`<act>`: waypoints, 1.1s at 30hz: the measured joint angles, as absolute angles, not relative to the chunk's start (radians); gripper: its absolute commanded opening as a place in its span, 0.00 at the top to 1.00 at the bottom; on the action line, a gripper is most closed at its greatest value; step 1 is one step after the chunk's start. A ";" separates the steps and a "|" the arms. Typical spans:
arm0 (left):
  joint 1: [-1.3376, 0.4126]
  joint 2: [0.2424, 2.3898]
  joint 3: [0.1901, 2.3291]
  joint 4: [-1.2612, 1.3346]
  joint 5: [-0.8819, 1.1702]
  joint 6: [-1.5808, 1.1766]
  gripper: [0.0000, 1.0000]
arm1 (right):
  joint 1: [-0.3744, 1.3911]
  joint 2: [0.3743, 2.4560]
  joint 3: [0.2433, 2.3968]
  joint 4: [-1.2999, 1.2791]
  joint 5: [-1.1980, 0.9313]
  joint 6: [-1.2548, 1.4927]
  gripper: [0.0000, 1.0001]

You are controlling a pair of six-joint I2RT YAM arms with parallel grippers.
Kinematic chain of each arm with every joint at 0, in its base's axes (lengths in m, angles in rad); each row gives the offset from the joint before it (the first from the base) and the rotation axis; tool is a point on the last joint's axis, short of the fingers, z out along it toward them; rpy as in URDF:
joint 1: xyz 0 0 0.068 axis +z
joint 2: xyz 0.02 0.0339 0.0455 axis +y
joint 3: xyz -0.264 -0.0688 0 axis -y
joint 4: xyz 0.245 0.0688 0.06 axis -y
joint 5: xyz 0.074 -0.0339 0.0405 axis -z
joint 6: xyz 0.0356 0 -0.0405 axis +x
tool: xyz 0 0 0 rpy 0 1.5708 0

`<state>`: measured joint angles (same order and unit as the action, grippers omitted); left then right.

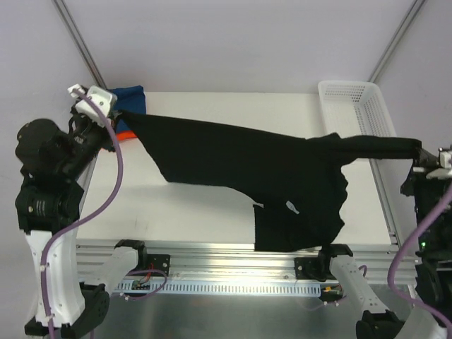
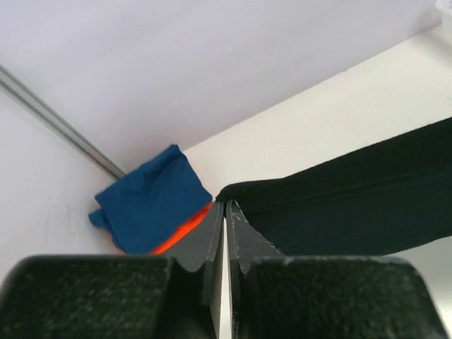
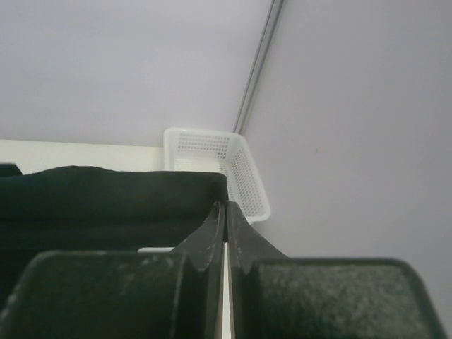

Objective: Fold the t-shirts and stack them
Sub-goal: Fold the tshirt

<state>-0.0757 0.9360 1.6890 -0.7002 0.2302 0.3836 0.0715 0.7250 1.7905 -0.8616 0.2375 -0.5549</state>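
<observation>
Near edge of the white tabletop (image 1: pixel 176 212): a ribbed aluminium rail (image 1: pixel 233 267) ran along it, between the two arm bases. The plain black cloth t-shirt (image 1: pixel 268 169) sagged lowest here, right of centre. Its hanging part reached the near edge and overlapped the top of the rail. A small white inner tag (image 1: pixel 292 207) showed on that hanging part.

Middle of the tabletop: the rest of the black t-shirt was drawn out in a long band running from the left edge across to the right edge and beyond it. It was widest right of centre and narrowed towards each end. A soft shadow lay on the tabletop below its left half.

Right end: the right gripper (image 1: pixel 418 150), past the right edge, was clenched on a bunched strip of the black t-shirt. In the right wrist view its fingers met with the cloth's edge at the tips.

Left end: the left gripper (image 1: pixel 119 113), over the left edge towards the far corner, was clamped on the shirt's other end. Its fingers were pressed together on black cloth in the left wrist view.

Far left corner: a folded blue cloth t-shirt (image 1: pixel 131 97) lay on an orange cloth t-shirt (image 1: pixel 125 135), only an orange sliver showing. Both were just behind the left gripper.

Far right corner: a white plastic mesh basket (image 1: pixel 374 116) stood along the right edge, beyond the stretched cloth.
</observation>
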 measured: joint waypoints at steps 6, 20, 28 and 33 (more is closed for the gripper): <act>0.031 0.743 1.545 -0.772 0.292 0.259 1.00 | 0.014 0.574 1.670 -0.958 0.173 -0.427 1.00; 0.061 1.059 1.831 -0.767 0.321 0.255 1.00 | 0.012 0.937 1.844 -0.683 0.175 -0.462 1.00; 0.060 1.414 1.972 -0.717 0.323 0.291 1.00 | 0.012 1.225 1.831 -0.580 0.175 -0.480 1.00; 0.060 1.382 1.969 -0.722 0.324 0.304 1.00 | 0.014 1.225 1.851 -0.598 0.174 -0.484 1.00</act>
